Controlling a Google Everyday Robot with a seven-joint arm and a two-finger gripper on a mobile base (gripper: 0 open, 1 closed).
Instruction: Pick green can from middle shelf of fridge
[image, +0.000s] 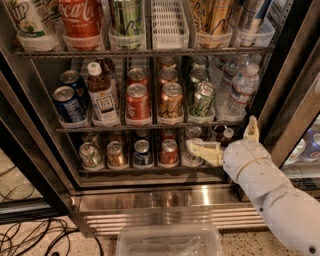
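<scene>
The green can (202, 98), pale green with swirly markings, stands upright at the front of its clear tray on the middle shelf (150, 128) of the fridge (150, 200), right of centre. A second silver-topped can (199, 75) stands behind it. My gripper (227, 140) is open and empty. It sits below and to the right of the green can, at the height of the bottom shelf. One cream finger (204, 150) points left in front of the bottom-shelf bottles and the other (251, 130) points up. The white arm (270, 195) comes in from the lower right.
A copper-orange can (171, 100) stands just left of the green can, and water bottles (240, 90) just right. Further left are a red can (137, 100), a tea bottle (102, 95) and blue cans (67, 102). The door frame (295, 100) is at right. A plastic bin (170, 240) lies on the floor.
</scene>
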